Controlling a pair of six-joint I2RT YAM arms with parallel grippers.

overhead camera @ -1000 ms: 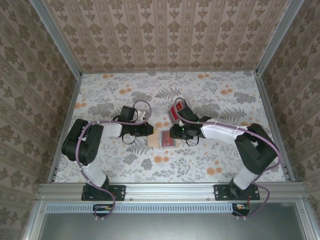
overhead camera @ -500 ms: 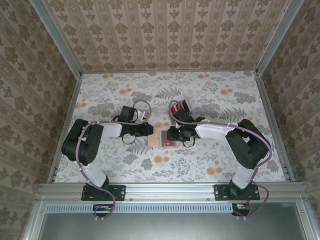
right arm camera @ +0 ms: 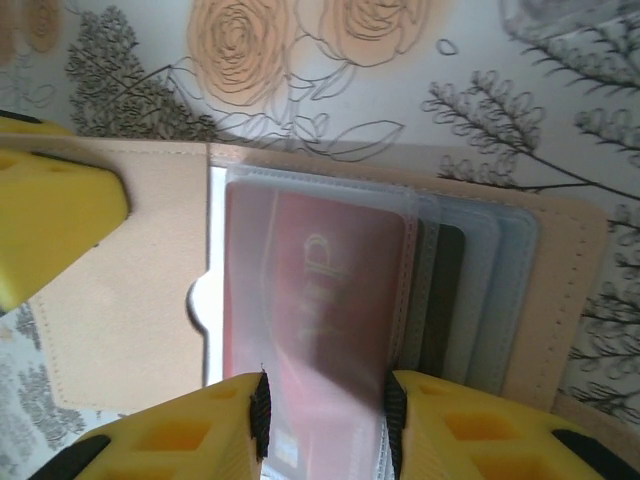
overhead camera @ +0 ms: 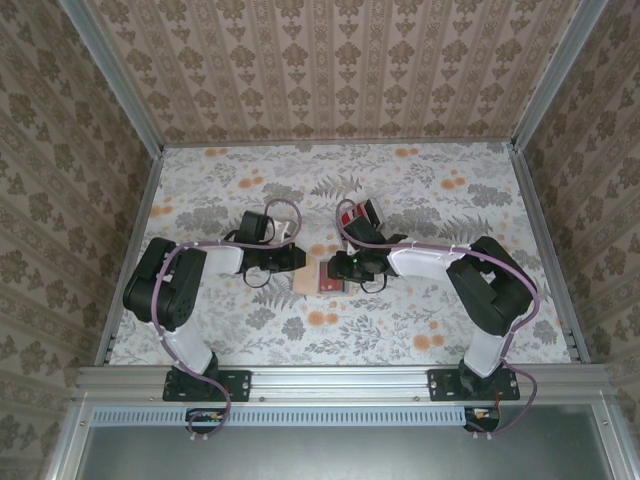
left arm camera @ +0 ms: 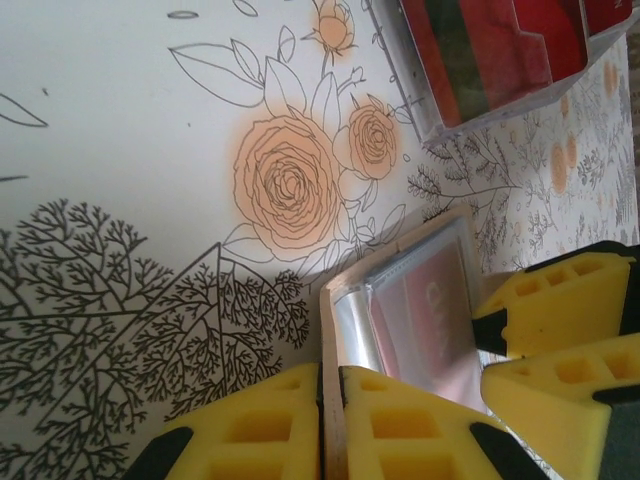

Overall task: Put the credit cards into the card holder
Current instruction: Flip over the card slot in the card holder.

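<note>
- Spreading under everything is the flat tabletop with its grey-fern and orange-rose printed cover (overhead camera: pixel 420 190). Both arms meet over its middle.
- Behind the work, near the right arm, stands a clear plastic box (left arm camera: pixel 415 105) with more red plastic credit cards (left arm camera: pixel 500 45) stacked in it, waiting their turn.
- The tan-peach folding card holder (right arm camera: pixel 120 320) lies opened flat on the cover between the two grippers, its clear staggered sleeves facing up.
- The left gripper (left arm camera: pixel 330 420) is clamped shut on the holder's tan flap, pinning it in place.
- One red card with pale lettering (right arm camera: pixel 310 290) sits mostly under the film of the front sleeve. Its near end reaches back towards the right gripper.
- The right gripper (right arm camera: pixel 325 400) has its yellow jaws partly apart over that near end. The card looks wider than the gap, so I cannot tell whether it is pinched, pressed or merely straddled.
- The step in hand looks like seating this card fully.
- To do it well, push straight along the sleeve's length, with the card square to the pocket mouth and low against the holder.
- Go gently, since the thin film could wrinkle or the card could ride over the stitched edge.
- The left clamp should stay firm and level so the holder neither slides nor folds.
- Stop once the card's end is flush with the sleeve mouth.
</note>
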